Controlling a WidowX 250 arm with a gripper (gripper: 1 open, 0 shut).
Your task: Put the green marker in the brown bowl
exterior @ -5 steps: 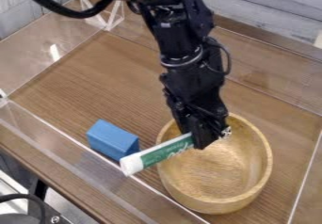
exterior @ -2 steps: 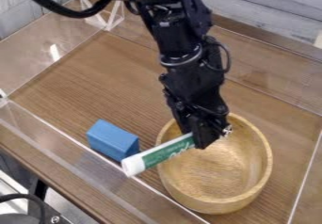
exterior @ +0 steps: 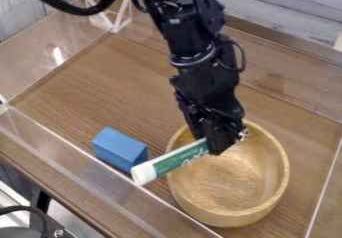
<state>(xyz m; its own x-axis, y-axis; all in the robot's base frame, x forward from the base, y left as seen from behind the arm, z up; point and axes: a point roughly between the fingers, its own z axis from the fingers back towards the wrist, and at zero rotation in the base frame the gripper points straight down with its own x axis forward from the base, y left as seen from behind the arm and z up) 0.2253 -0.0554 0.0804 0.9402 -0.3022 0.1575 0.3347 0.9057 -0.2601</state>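
The green marker, white-barrelled with white lettering on a green label, hangs tilted over the left rim of the brown bowl, its white end sticking out past the rim toward the blue block. My gripper points steeply down over the bowl's left part and is shut on the marker's upper end, which hides the cap. The bowl is a large round wooden one near the table's front edge, with nothing lying inside.
A blue rectangular block lies on the wooden table just left of the bowl. Clear plastic walls fence the table on the front and left sides. The black arm rises from the gripper toward the top.
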